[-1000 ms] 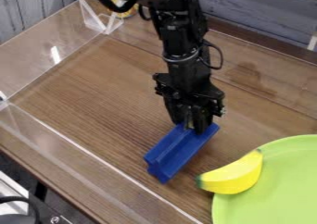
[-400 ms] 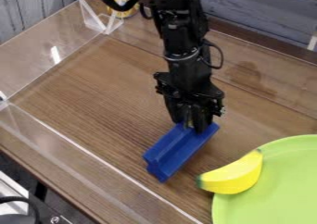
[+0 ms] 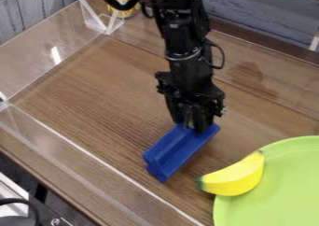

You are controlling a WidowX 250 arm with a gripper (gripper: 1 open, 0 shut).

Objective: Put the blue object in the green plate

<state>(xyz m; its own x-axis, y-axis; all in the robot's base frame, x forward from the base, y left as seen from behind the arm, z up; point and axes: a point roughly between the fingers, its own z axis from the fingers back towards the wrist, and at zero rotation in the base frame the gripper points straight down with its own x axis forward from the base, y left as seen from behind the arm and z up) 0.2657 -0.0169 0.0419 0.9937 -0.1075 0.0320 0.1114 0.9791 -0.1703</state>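
Observation:
The blue object (image 3: 174,153), a long grooved royal-blue bar, lies slanted on the wooden table with its near end pointing to the lower left. My gripper (image 3: 196,125) points straight down and is shut on the bar's far upper end. The green plate (image 3: 284,188) fills the lower right corner, partly cut off by the frame. A yellow banana toy (image 3: 234,177) rests on the plate's left rim, just right of the bar's near end.
A clear plastic wall (image 3: 56,57) borders the wooden table (image 3: 100,94) on the left and front. The black arm (image 3: 181,34) rises from the gripper toward the top of the view.

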